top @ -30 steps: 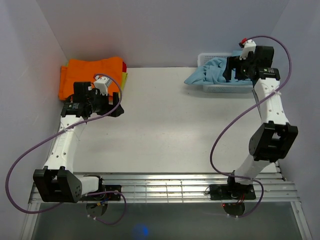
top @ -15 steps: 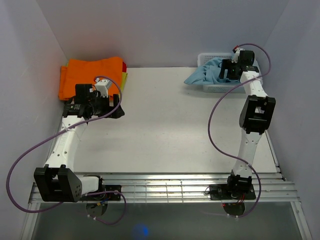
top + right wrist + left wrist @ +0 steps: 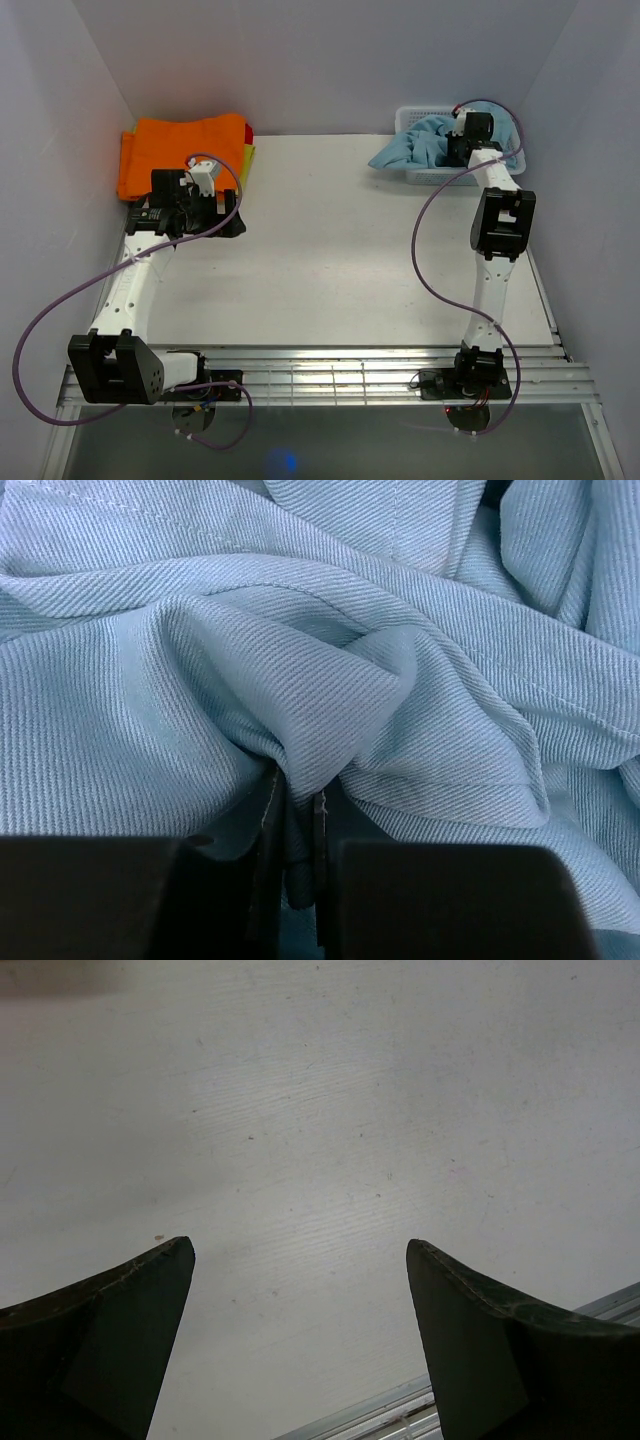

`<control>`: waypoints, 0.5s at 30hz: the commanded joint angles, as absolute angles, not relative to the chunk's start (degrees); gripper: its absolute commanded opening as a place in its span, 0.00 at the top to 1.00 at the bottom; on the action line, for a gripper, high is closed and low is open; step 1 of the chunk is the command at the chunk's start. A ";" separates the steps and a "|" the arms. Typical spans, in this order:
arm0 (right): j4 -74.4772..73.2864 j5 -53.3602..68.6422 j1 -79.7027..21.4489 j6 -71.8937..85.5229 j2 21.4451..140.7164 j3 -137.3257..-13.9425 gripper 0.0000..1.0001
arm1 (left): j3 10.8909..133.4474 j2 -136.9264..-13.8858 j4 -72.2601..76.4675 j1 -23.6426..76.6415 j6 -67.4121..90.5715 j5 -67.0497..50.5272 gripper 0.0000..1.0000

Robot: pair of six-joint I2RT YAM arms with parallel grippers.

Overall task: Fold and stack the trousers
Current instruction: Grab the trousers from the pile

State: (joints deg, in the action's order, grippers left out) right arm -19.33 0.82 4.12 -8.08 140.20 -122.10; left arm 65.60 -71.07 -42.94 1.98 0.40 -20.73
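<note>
The light sky-blue trousers (image 3: 415, 147) lie crumpled in a white basket (image 3: 440, 178) at the back right, one part spilling over its left rim onto the table. My right gripper (image 3: 452, 148) is down in that basket, shut on a pinched fold of the trousers (image 3: 300, 750); the cloth bulges up between the two closed fingers (image 3: 268, 825) in the right wrist view. My left gripper (image 3: 226, 207) hovers over the bare table at the left, open, with nothing between its fingers (image 3: 120, 1310).
A bright orange folded garment (image 3: 180, 148) lies at the back left on yellow and red cloths (image 3: 247, 140), just behind the left gripper. White walls close in the table on three sides. A metal grille (image 3: 330, 375) runs along the near edge.
My right arm has stretched out and lowered its gripper into the basket, and the jaws have shut on a fold of the trousers. The left arm has barely moved.
</note>
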 commanded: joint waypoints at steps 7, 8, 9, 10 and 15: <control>-12.23 5.01 4.13 -5.98 126.58 -124.98 0.92 | 67.15 -70.93 -43.68 1.85 0.44 -19.95 0.02; -10.04 4.66 4.13 -5.37 122.82 -124.55 0.92 | 67.50 -71.01 -43.51 1.93 0.53 -20.04 0.02; -9.15 4.22 4.13 -4.93 121.13 -124.28 0.92 | 67.59 -71.02 -43.24 1.93 0.53 -20.21 0.02; -8.18 3.78 4.13 -3.70 119.29 -123.93 0.92 | 67.50 -71.02 -42.89 1.93 0.61 -20.39 0.02; -4.05 3.69 4.13 -0.44 109.70 -122.87 0.92 | 67.76 -70.67 -42.28 1.85 2.02 -20.39 0.02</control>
State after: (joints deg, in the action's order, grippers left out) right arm -14.55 2.98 4.43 -3.97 119.15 -121.95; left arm 65.63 -71.44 -43.29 1.98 0.75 -19.94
